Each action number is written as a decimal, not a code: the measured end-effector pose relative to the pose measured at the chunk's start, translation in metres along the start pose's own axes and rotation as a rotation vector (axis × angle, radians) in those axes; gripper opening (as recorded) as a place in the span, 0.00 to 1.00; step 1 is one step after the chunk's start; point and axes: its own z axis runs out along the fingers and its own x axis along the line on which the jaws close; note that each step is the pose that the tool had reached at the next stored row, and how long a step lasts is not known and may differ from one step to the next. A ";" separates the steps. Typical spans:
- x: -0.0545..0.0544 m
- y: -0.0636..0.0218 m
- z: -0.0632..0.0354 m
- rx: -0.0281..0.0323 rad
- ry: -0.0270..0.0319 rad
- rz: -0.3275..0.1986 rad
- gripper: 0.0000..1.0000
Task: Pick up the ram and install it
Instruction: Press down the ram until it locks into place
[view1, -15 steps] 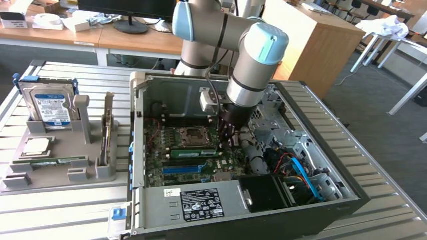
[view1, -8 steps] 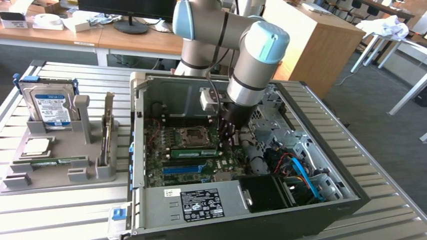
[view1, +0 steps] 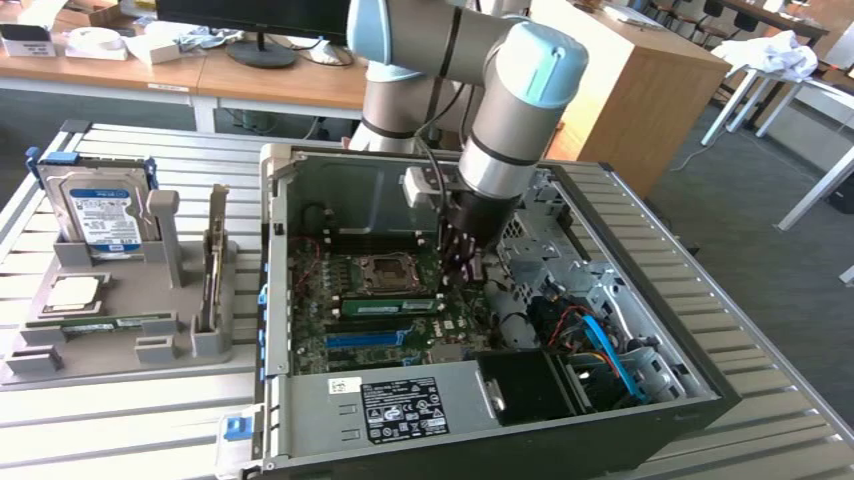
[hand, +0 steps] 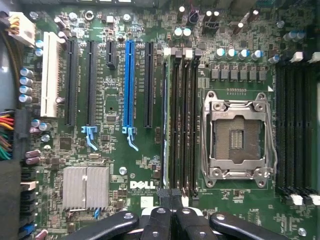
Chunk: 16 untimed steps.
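Wrist view: the long, thin green ram stick (hand: 165, 120) stands edge-on in a slot, its length running straight away from the end effector (hand: 171, 193), whose fingers are pressed together.

Floor: grey carpet (view1: 747, 200)
Furniture: wooden desks (view1: 267, 80), wooden cabinet (view1: 641, 90), white stool (view1: 761, 85)
Desk items: monitor stand (view1: 263, 50)

I work in a robotics lab or workshop: an open computer case (view1: 494, 320) lies on my slatted metal bench (view1: 120, 420), near a grey parts fixture (view1: 120, 320). Far behind stand wooden desks (view1: 267, 80), a monitor (view1: 254, 20) and a white stool (view1: 761, 90).
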 end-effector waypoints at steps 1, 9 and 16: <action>0.000 0.0001 -0.0018 0.0000 0.0000 0.000 0.10; 0.000 0.0002 -0.0052 0.0001 0.0001 0.000 0.10; 0.000 0.0222 -0.0039 0.0026 0.0001 0.000 0.10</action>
